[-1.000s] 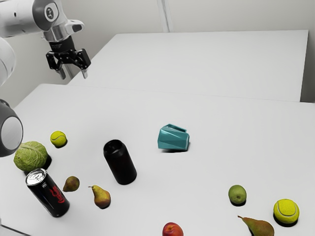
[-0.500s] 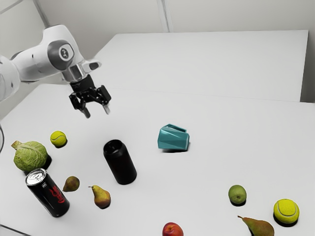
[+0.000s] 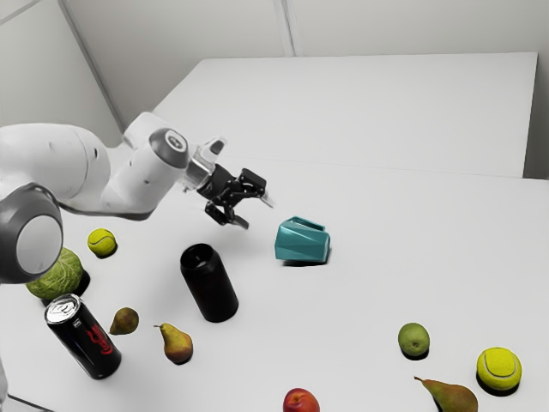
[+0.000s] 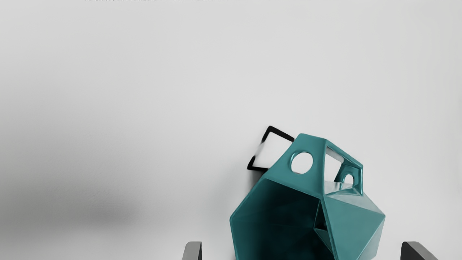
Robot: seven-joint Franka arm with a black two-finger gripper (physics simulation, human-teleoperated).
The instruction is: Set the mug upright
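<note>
So the mug [image 3: 302, 240] is lying on its side around the middle of the tabletop [image 3: 360, 300], definitely not upright, with its handle on the upper side. It's a teal, faceted thing, and in the wrist view you can look right into its dark mouth, with a round hole showing in the handle.

The jaws [image 3: 256, 214] are wide open with nothing gripped. They hang above the tabletop, tilted toward the mug and near it, just off to the exterior view's left. Over in the wrist view the mug sits across the space between the two fingertips, and there's a gap on each side.

As for the rest of the stuff: a black bottle [image 3: 208, 283] stands pretty near the mug. Toward the exterior view's left there's a cabbage [image 3: 56, 276], a tennis ball [image 3: 101, 242], a black soda can [image 3: 83, 336], a small dark pear [image 3: 125, 321] and a yellowish pear [image 3: 177, 343]. Red fruit [image 3: 301, 402] at the near edge of the view, then a green fruit [image 3: 413, 340], a second tennis ball [image 3: 499, 369] and a brownish pear [image 3: 452, 397] toward the exterior view's right.
</note>
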